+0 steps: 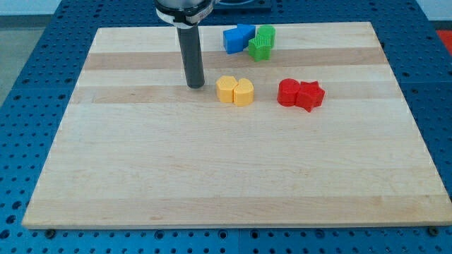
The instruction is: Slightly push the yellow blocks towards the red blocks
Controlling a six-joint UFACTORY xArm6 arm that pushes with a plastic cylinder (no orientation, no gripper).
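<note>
Camera view: my tip (195, 85), a bare rod holding nothing, sits just left of the yellow plastic blocks (234, 91); overpushing risks ramming the red plastic blocks (300, 94) centre-right.

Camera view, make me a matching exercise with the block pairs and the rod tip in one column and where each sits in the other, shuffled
Things:
1. yellow blocks
2. red blocks
3. blue and green blocks
4. my tip

Places:
A. near the board's top edge
B. farthest toward the view's right
C. just to the view's left of the yellow pair, with a gap
D. between the rod and the red pair

Pairs: 1-D, 2-B, 3-A, 4-C
</note>
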